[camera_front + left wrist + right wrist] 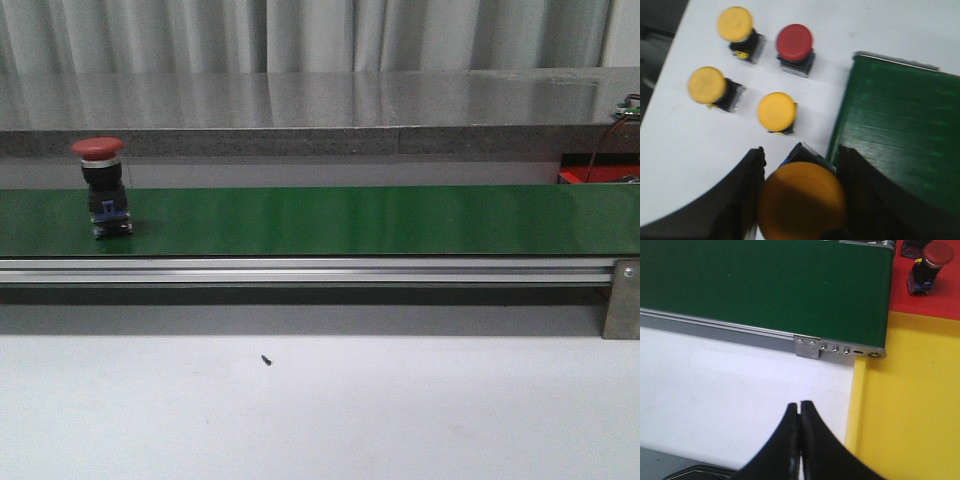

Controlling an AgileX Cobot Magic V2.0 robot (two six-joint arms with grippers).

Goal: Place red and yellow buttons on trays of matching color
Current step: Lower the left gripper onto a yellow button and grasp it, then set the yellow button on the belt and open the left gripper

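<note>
1. The left gripper (802, 200) was clamped on a yellow button (802, 202), its fingers (747, 195) on either side of the cap, just beside the near end of the green conveyor belt (900, 135). The step in hand appeared to be setting this button onto the belt.
2. Done well, the button would go down upright and well inside the belt's edge, not on its rim.
3. Three more yellow buttons (776, 111) and a spare red button (795, 42) stood on the white table (685, 145) close by; the arm's path needed to stay off them.
4. A red button (100, 185) stood upright on the belt near its left end, so the yellow one needed room behind it.
5. The right gripper (800, 425) was closed and empty, over the table beside the yellow tray (910, 415); one red button (927, 265) already sat on the red tray (940, 302).
</note>
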